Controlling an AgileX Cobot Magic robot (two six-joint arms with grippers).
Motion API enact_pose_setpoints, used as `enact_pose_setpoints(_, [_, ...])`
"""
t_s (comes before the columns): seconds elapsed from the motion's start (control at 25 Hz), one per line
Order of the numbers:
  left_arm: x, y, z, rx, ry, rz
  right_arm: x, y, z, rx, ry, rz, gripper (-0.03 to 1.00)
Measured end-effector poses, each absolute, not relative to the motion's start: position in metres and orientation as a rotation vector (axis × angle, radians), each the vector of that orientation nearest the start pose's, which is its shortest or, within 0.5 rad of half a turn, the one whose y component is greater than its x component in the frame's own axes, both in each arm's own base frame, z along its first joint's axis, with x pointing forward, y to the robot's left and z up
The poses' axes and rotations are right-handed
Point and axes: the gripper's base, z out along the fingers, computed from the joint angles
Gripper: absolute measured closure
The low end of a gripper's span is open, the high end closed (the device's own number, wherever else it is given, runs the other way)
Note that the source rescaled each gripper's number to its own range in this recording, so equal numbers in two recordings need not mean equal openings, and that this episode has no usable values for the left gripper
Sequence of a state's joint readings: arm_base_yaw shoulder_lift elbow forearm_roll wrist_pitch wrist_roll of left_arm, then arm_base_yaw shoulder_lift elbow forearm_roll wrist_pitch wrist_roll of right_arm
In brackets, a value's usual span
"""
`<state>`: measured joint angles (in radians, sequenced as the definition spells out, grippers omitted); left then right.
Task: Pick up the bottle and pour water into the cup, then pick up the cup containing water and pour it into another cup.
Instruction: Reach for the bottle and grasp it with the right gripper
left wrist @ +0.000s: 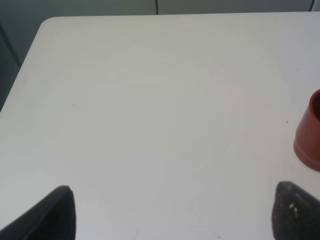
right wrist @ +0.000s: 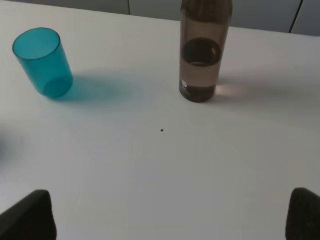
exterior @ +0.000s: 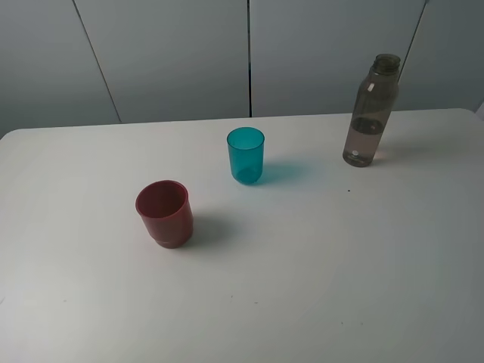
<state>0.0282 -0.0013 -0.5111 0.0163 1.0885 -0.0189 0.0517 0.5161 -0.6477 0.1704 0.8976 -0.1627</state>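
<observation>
— Standing upright on the tabletop [exterior: 318,272]: bottle [exterior: 370,113] back right, teal cup [exterior: 246,155] middle, red cup [exterior: 163,213] front left, all well apart.
— Left claw [left wrist: 177,212] and right claw [right wrist: 169,215] both spread wide, gripping nothing. Bottle looks part-filled, maybe.

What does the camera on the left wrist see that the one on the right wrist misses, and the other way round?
Only the left wrist view: the squat opaque dark red plastic cup, cut off by the frame. Only the right wrist view: the small translucent teal plastic tumbler, the tall smoky grey-brown plastic bottle with some liquid inside, and a tiny dark speck on the tabletop. Both: the white table, and black fingers spread wide with nothing between them, the left fingers in one, the right fingers in the other.
</observation>
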Motion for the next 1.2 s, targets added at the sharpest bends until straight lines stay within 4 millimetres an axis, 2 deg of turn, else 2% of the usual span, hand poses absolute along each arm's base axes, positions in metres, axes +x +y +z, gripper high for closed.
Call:
enact_pose_setpoints(0.24, [-0.008, 0.001, 0.278, -0.050, 2.059, 0.025, 0.136, 0.017, 0.304, -0.036, 2.277, 0.190, -0.03])
enact_pose_setpoints(0.44, [-0.008, 0.001, 0.278, -0.052, 2.059, 0.024, 0.172, 0.018, 0.287, 0.001, 2.316, 0.184, -0.03])
enact_pose_setpoints(0.52, [-0.008, 0.001, 0.278, -0.052, 2.059, 0.024, 0.184, 0.023, 0.279, -0.044, 2.331, 0.173, -0.03])
enact_pose_setpoints(0.68, [-0.008, 0.001, 0.278, -0.052, 2.059, 0.024, 0.204, 0.039, 0.263, -0.120, 2.357, 0.193, -0.03])
enact_pose_setpoints(0.92, [-0.008, 0.001, 0.278, -0.052, 2.059, 0.024, 0.235, 0.045, 0.227, -0.122, 2.418, 0.173, -0.03])
enact_pose_setpoints(1.2, [-0.008, 0.001, 0.278, -0.052, 2.059, 0.024, 0.251, 0.046, 0.182, -0.086, 2.396, 0.142, -0.03])
